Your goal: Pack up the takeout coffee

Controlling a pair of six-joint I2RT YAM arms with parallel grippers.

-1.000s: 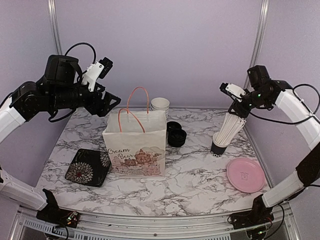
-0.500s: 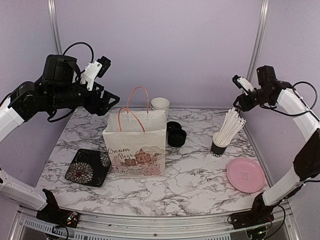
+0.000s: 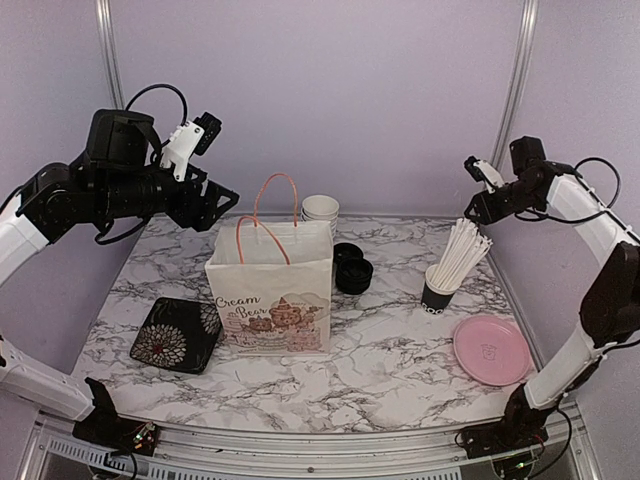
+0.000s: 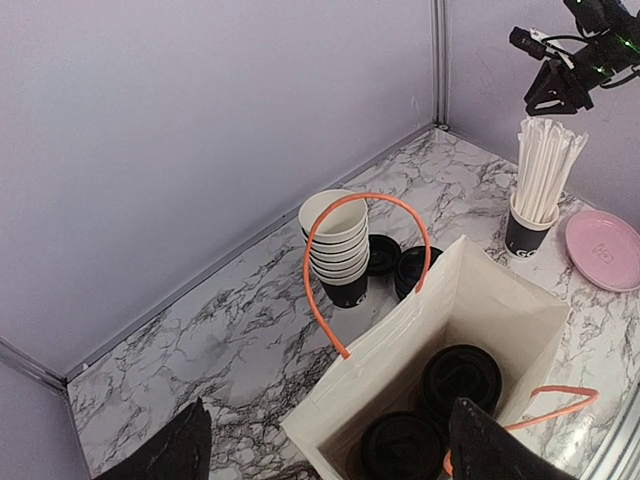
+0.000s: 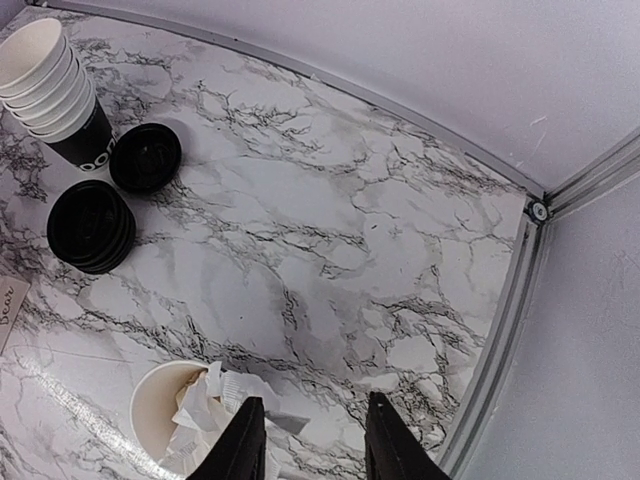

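Plainly, two lidded coffee cups (image 4: 460,375) are seen inside the bag (image 4: 480,300). The left gripper (image 4: 330,405) is held released above it. The right gripper (image 5: 315,398) is parted and empty over the straws (image 3: 462,250) at the bag's three o'clock.

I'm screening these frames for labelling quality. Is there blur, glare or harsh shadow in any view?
Top view: evenly lit and sharp, only a soft shadow under the bag. Left wrist view: bag interior is clear, but the left fingers are dark and blurred. Right wrist view: table sharp, no glare; right fingers dark.
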